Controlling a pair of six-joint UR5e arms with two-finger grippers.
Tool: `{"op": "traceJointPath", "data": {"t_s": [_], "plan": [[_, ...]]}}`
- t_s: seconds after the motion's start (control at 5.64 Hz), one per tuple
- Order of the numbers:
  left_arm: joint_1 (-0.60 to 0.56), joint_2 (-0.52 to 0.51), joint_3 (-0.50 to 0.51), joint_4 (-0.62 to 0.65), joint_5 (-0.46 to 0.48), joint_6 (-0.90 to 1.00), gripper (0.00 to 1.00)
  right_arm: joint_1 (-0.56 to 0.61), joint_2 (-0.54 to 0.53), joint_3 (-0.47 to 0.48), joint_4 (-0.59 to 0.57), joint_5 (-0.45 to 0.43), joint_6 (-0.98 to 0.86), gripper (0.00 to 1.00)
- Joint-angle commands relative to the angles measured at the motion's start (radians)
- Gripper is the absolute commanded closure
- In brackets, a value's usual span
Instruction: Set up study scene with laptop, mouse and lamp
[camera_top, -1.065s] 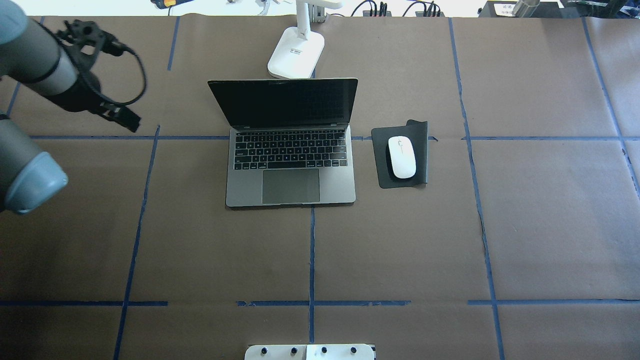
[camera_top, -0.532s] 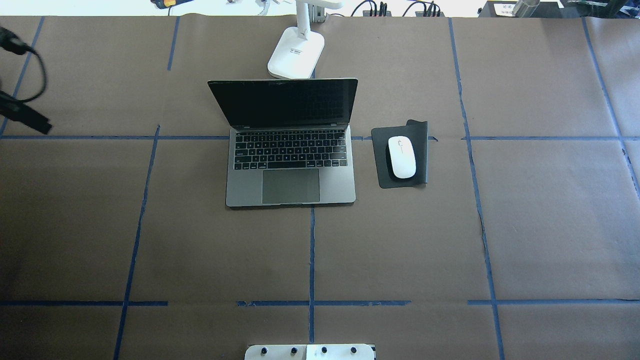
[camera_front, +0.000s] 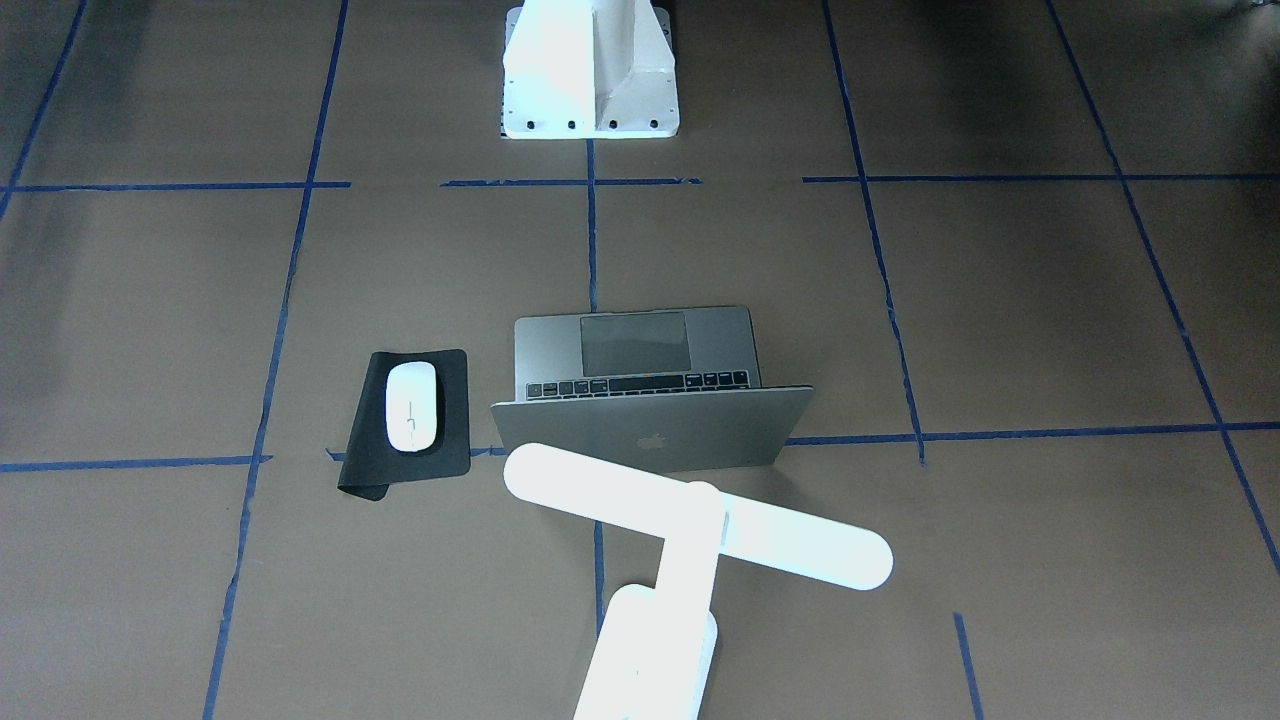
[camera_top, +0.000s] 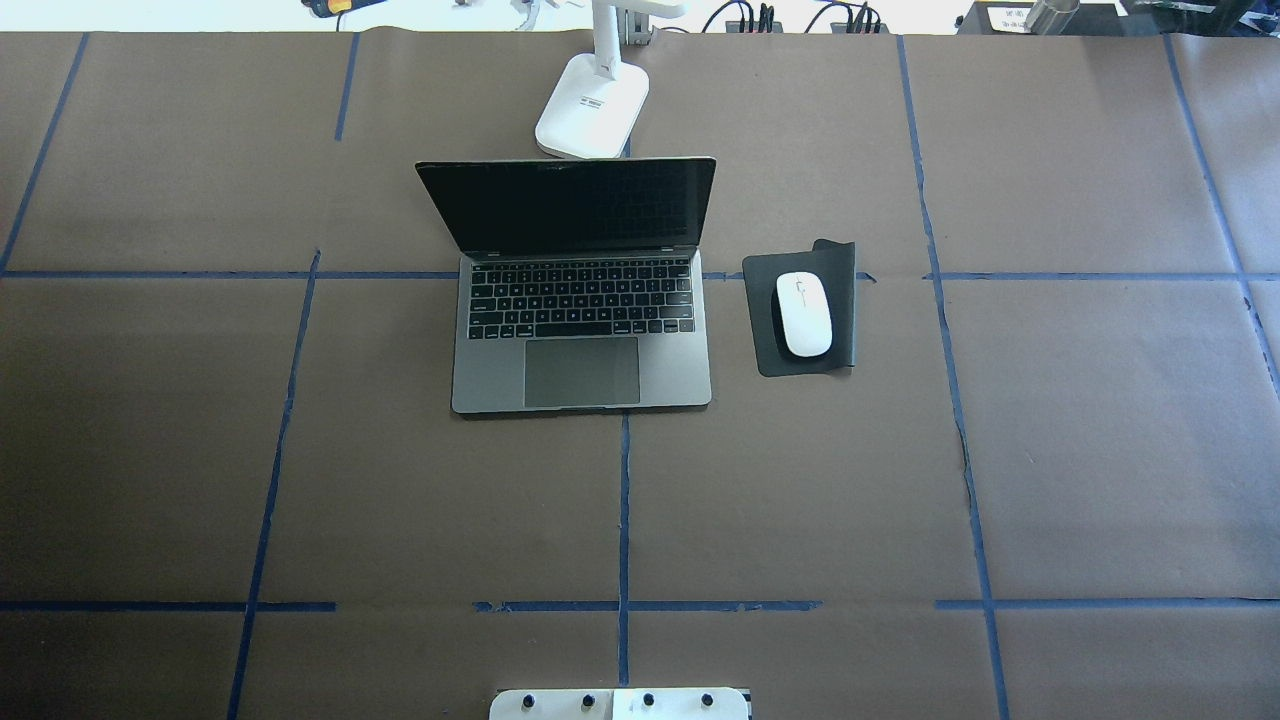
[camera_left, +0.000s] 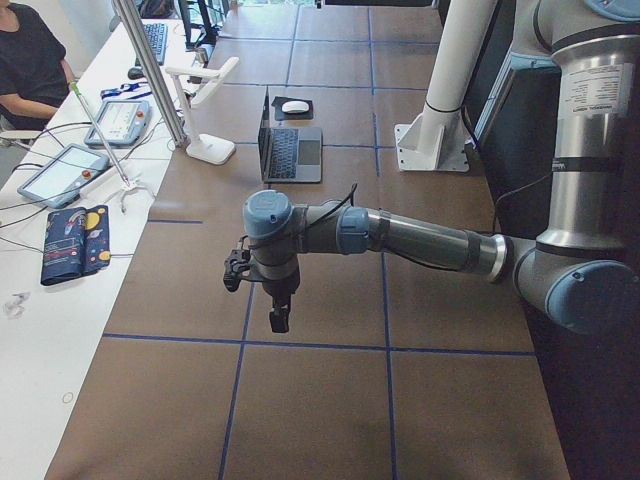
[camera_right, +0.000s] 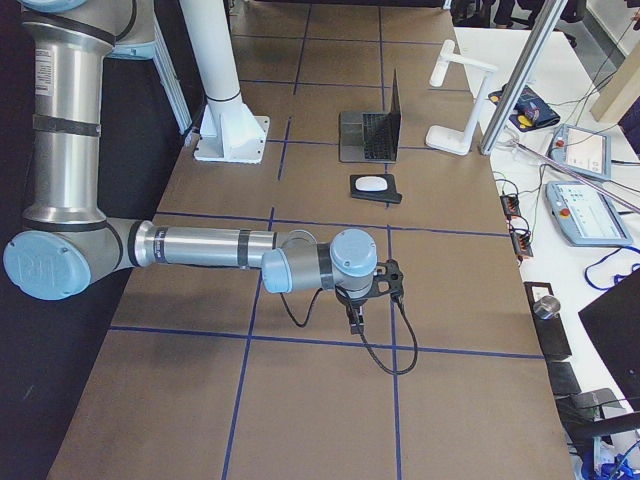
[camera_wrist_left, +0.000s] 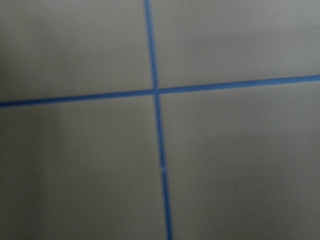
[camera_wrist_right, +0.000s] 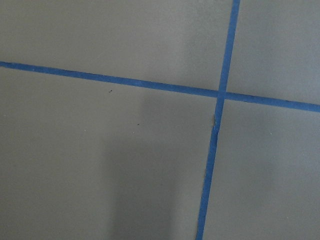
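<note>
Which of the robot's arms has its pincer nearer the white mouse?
Right. The right pincer hangs toward the table end on the mouse's side of the laptop; the left pincer hangs toward the far end, beyond the laptop.

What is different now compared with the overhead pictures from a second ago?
The left tool withdrew leftward, out of the overhead view; nothing was grasped or released. The slim grey metal laptop, the small white oval mouse on the flat black mat and the white bar-headed desk lamp stayed in place.
</note>
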Motion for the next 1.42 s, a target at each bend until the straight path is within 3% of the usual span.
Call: {"op": "traceJointPath", "data": {"t_s": [0.0,0.35,1.06,1.24], "plan": [[-0.057,0.095,0.057,-0.012,-0.009,0.054,0.0,-0.023,-0.047,0.025,0.001,-0.001,-0.004,0.0],[-0.051,0.101,0.064,-0.048,-0.015,0.041,0.0,-0.081,-0.041,0.026,0.001,-0.013,-0.006,0.0],[-0.008,0.1,-0.009,-0.046,-0.067,0.044,0.0,-0.035,-0.043,0.028,-0.013,0.002,-0.091,0.0],[-0.006,0.107,-0.002,-0.048,-0.069,0.05,0.0,-0.032,-0.035,0.028,-0.075,0.0,-0.123,0.0]]}}
